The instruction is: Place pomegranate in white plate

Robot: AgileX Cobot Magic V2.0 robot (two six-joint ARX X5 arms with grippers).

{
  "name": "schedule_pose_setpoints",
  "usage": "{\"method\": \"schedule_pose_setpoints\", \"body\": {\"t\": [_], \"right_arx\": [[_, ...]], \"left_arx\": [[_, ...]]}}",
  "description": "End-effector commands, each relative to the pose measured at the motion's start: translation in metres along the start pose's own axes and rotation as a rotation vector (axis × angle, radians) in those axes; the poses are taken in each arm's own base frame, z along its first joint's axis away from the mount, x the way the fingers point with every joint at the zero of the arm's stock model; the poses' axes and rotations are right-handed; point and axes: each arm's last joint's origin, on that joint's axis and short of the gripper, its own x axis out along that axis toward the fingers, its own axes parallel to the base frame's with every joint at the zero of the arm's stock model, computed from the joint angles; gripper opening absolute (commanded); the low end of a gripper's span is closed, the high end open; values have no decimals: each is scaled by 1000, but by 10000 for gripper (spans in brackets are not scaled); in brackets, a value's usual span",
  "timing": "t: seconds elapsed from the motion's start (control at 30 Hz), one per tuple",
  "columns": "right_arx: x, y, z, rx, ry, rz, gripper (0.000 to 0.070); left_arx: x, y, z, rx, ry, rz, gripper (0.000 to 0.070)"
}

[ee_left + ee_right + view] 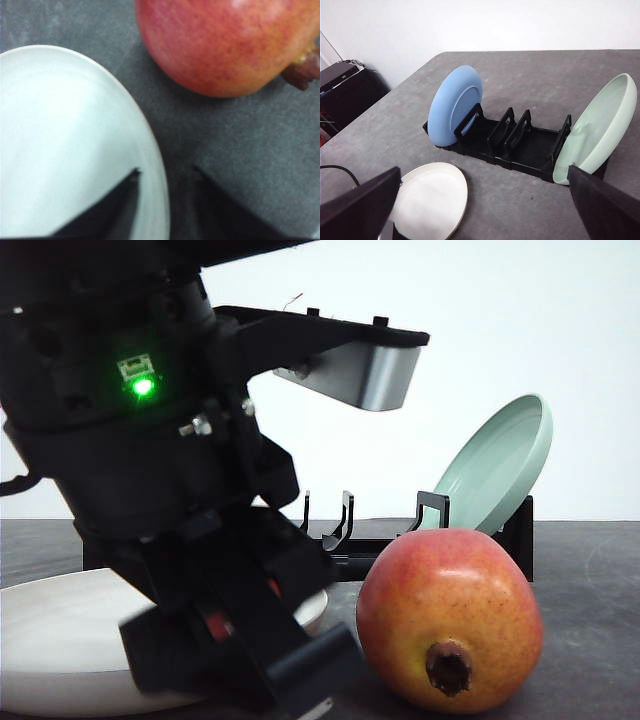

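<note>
Left gripper (165,200) sat low over the tabletop (235,150), jaws apart w/ a moderate gap, the white plate's rim between them; one finger (117,202) overlapped the plate in the left wrist view, the other over bare gray surface. In the front view the left arm (150,440) filled the near-left, blurry at the tip, so prob in motion, can't be sure. White plate (60,140) lay flat partly under the gripper, nothing in it. Pomegranate (225,45) rested on the table ahead of the fingers, near the plate but not touching it, calyx pointing sideways; not yet grasped. Right gripper (485,205) was up high, fingers spread wide, holding nothing, looking down on the black rack (510,145) w/ the blue plate (455,105) standing at one end and the pale green plate (600,130) leaning at the other. Risks, as judgement: fruit is round and smooth, so an off-center close could squirt it out or roll it away across the table; current jaw gap looked narrower than the fruit, needs opening more first; finger near the plate rim could clip and shove the plate on the way in.
</note>
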Motion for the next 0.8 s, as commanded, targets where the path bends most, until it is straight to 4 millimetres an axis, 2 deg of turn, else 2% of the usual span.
{"method": "schedule_pose_setpoints", "body": {"t": [0.0,0.07,0.13,0.3,0.5,0.77], "right_arx": [[-2,2,5,-4,-17,-1,700],[-2,2,5,-3,-17,-1,700],[-2,2,5,-3,-17,-1,700],[-1,1,5,6,-12,0,700],[12,-4,3,101,61,37,700],[56,-8,-10,270,333,146,700]], "left_arx": [[2,-6,0,7,7,-7,405],[1,-6,-1,9,14,-5,540],[-1,-4,0,3,13,-5,598],[-21,6,2,-92,-33,-20,598],[-67,30,-1,-265,-156,-78,596],[-136,66,-24,-426,-350,-314,595]]}}
